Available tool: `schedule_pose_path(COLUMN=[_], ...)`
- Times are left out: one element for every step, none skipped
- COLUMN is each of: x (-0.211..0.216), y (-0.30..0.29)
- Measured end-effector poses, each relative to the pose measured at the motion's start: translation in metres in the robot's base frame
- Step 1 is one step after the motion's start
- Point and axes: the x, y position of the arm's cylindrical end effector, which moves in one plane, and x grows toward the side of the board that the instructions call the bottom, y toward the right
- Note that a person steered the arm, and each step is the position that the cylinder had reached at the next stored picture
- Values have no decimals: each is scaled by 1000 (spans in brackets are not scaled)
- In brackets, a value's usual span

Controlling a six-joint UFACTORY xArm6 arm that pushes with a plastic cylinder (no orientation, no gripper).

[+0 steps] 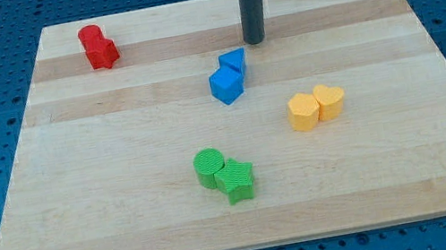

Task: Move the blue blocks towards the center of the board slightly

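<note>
Tip parked just above the blue pair, near the board's top centre.

Your tip point(255, 41) sits just up and to the view's right of the blue triangle point(233, 60), close but apart from it; the blue cube point(226, 84) touches the triangle on its lower left. There is no end effector to spread or press together, only a bare rod, so you push and cannot grip. Both blues look like small, stiff, light blocks that should slide easily on the smooth wooden counter point(107, 190) and may spin if struck off-centre. I judge the best contact is the triangle's upper face, pushing down the view so the pair travels together. The yellow blocks point(316, 107) and green blocks point(224, 175) lie well apart.
</note>
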Motion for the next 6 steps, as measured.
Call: schedule_pose_path(x=[4, 10, 19, 29, 41, 51], y=[-12, -21, -22, -22, -22, -22])
